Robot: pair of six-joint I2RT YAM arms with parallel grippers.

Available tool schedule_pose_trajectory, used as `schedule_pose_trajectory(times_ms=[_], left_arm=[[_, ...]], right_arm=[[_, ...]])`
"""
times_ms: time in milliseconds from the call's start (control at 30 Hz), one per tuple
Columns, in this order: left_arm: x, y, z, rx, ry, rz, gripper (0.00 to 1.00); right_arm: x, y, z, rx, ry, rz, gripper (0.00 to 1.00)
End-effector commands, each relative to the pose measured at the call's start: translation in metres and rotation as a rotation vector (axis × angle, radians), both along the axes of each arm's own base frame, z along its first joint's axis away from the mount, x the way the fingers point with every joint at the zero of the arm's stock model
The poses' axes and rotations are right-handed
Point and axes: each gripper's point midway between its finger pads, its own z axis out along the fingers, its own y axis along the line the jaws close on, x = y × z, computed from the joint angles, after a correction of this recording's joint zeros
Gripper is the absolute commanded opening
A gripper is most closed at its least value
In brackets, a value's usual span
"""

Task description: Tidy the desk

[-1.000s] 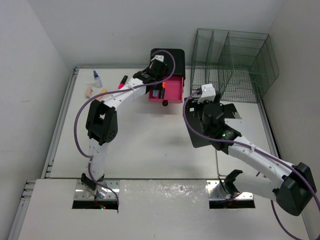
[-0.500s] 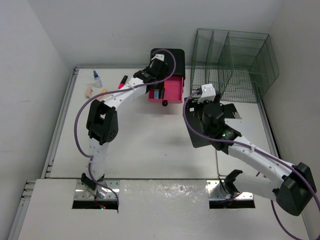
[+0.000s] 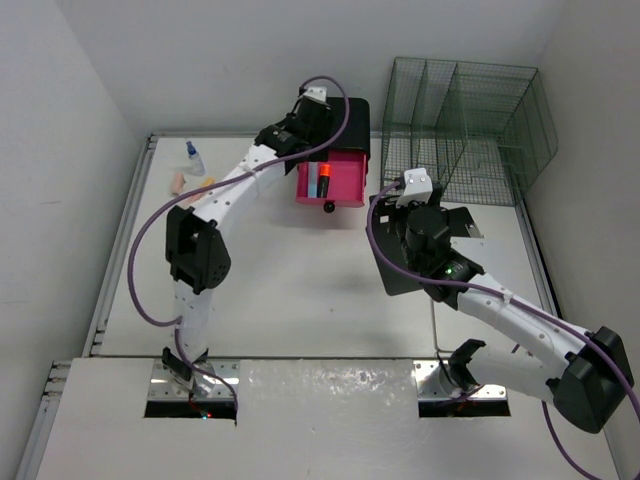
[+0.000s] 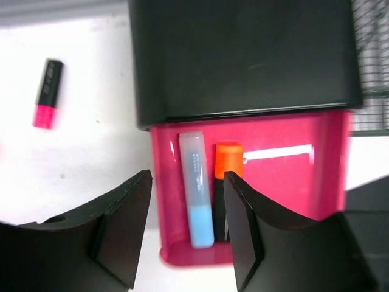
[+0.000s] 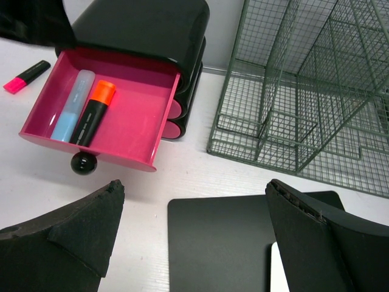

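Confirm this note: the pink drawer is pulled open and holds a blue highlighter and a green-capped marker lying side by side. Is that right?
Not quite. The pink drawer is pulled open and the blue highlighter lies in it, but the marker beside it has an orange cap, not a green one. The right wrist view shows this plainly, and the left wrist view agrees.

Desk (image 3: 280, 290) left-centre free; pink drawer (image 3: 342, 186), black cabinet (image 3: 358, 125), wire rack (image 3: 470, 120) crowd rear.

Links (image 3: 235, 190): white; joints (image 3: 195, 250) black
Cables (image 3: 131, 275): purple, one per arm
Fingers (image 4: 121, 228): black, seemingly matte plastic
Status light (image 3: 447, 268): green, right arm
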Motion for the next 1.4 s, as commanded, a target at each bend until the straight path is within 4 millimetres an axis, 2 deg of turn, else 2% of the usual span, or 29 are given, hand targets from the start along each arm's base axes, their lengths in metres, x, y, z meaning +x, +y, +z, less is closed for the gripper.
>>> schedule_pose_trajectory(times_ms=[0, 33, 67, 100, 133, 167, 200, 233, 267, 333, 367, 433, 467, 500, 533, 567, 600, 633, 700, 767, 800, 833, 900, 1033, 1100, 1133, 1233, 1267, 1367], left_arm=[[-0.014, 0.012, 0.105, -0.071, -0.188, -0.045, 0.49], [-0.017, 0.015, 0.113, -0.036, -0.205, -0.075, 0.51], [-0.020, 0.024, 0.125, -0.008, -0.230, -0.072, 0.62], [-0.021, 0.033, 0.130, 0.019, -0.244, -0.072, 0.65], [-0.020, 0.045, 0.118, 0.093, -0.232, -0.100, 0.66], [-0.014, 0.062, 0.134, 0.064, -0.284, -0.114, 0.66], [-0.009, 0.073, 0.125, 0.053, -0.273, -0.132, 0.66], [-0.004, 0.086, 0.106, 0.015, -0.232, -0.123, 0.68], [0.008, 0.111, 0.094, -0.055, -0.202, -0.129, 0.71], [0.019, 0.132, 0.077, -0.155, -0.149, -0.107, 0.72], [0.029, 0.150, 0.064, -0.211, -0.124, -0.121, 0.72], [0.041, 0.162, 0.055, -0.214, -0.127, -0.130, 0.74], [0.052, 0.168, 0.033, -0.174, -0.095, -0.110, 0.75], [0.063, 0.173, 0.040, -0.135, -0.121, -0.106, 0.76], [0.071, 0.176, 0.002, -0.101, -0.035, -0.104, 0.77], [0.075, 0.175, -0.010, -0.086, -0.003, -0.118, 0.77], [0.084, 0.175, -0.004, -0.067, -0.019, -0.134, 0.77], [0.088, 0.173, -0.037, -0.059, 0.050, -0.142, 0.78], [0.099, 0.179, -0.051, -0.027, 0.057, -0.123, 0.78], [0.116, 0.197, -0.085, 0.060, 0.075, -0.065, 0.78], [0.117, 0.197, -0.082, 0.063, 0.066, -0.067, 0.78], [0.122, 0.199, -0.097, 0.077, 0.077, -0.059, 0.78], [0.129, 0.199, -0.105, 0.085, 0.069, -0.065, 0.79], [0.140, 0.208, -0.139, 0.109, 0.082, -0.016, 0.80], [0.142, 0.207, -0.151, 0.100, 0.096, -0.006, 0.80], [0.140, 0.208, -0.168, 0.102, 0.126, 0.001, 0.80], [0.136, 0.206, -0.191, 0.087, 0.167, 0.004, 0.79], [0.134, 0.204, -0.198, 0.079, 0.181, -0.001, 0.78], [0.128, 0.201, -0.216, 0.059, 0.223, 0.003, 0.64]], right_arm=[[0.004, 0.004, 0.010, 0.036, -0.037, 0.010, 0.95], [0.004, 0.004, 0.010, 0.036, -0.035, 0.013, 0.95], [0.004, 0.005, 0.010, 0.037, -0.033, 0.016, 0.95], [0.004, 0.005, 0.010, 0.035, -0.032, 0.018, 0.95], [0.004, 0.006, 0.011, 0.039, -0.033, 0.017, 0.95], [0.004, 0.006, 0.010, 0.039, -0.030, 0.020, 0.95], [0.004, 0.006, 0.010, 0.039, -0.030, 0.019, 0.95], [0.004, 0.006, 0.011, 0.041, -0.033, 0.020, 0.95], [0.004, 0.006, 0.011, 0.042, -0.032, 0.022, 0.95], [0.004, 0.007, 0.011, 0.043, -0.032, 0.025, 0.95], [0.004, 0.007, 0.011, 0.044, -0.033, 0.026, 0.95], [0.003, 0.007, 0.011, 0.044, -0.032, 0.028, 0.95], [0.004, 0.007, 0.010, 0.043, -0.031, 0.026, 0.95], [0.003, 0.007, 0.011, 0.045, -0.033, 0.028, 0.95], [0.003, 0.007, 0.011, 0.045, -0.033, 0.028, 0.95], [0.003, 0.007, 0.010, 0.042, -0.031, 0.028, 0.95], [0.004, 0.007, 0.010, 0.041, -0.032, 0.026, 0.95], [0.004, 0.006, 0.009, 0.035, -0.031, 0.022, 0.95], [0.004, 0.005, 0.009, 0.032, -0.032, 0.015, 0.95], [0.005, 0.005, 0.008, 0.026, -0.028, 0.014, 0.95], [0.005, 0.005, 0.008, 0.027, -0.029, 0.015, 0.95], [0.005, 0.005, 0.008, 0.026, -0.030, 0.015, 0.95], [0.005, 0.004, 0.008, 0.024, -0.030, 0.011, 0.95], [0.006, 0.004, 0.008, 0.018, -0.030, 0.005, 0.95], [0.006, 0.003, 0.007, 0.017, -0.029, 0.004, 0.95], [0.006, 0.004, 0.005, 0.015, -0.026, 0.005, 0.95], [0.007, 0.004, 0.004, 0.011, -0.022, 0.004, 0.95], [0.007, 0.005, 0.004, 0.010, -0.020, 0.007, 0.95], [0.008, 0.005, 0.003, 0.007, -0.018, 0.004, 0.95]])
